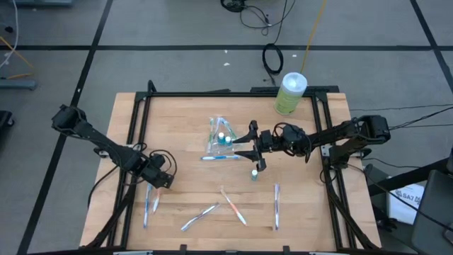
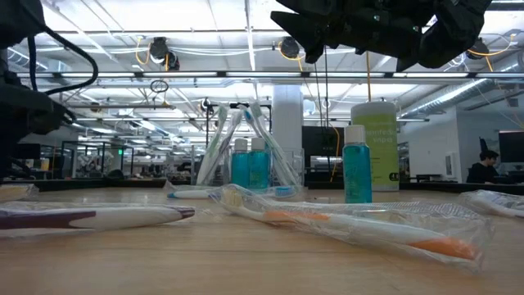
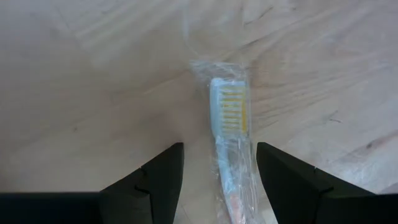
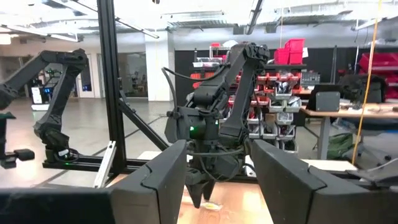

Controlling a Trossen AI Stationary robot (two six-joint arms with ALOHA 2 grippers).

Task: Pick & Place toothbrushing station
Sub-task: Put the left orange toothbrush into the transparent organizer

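Note:
A clear plastic cup stands on the table's far middle and holds toothbrushes and white-capped teal tubes; it also shows in the low view. One white-capped teal tube stands alone to its right. My left gripper is open and points down. Its fingers stand on either side of a wrapped white toothbrush with yellow bristles, and I see no touch. My right gripper is open and empty, raised above the table just right of the cup.
Several wrapped toothbrushes lie loose on the near half of the table: one with an orange handle, one left of it, one at the right. A blue toothbrush lies by the cup. A pale-green canister stands at the far right.

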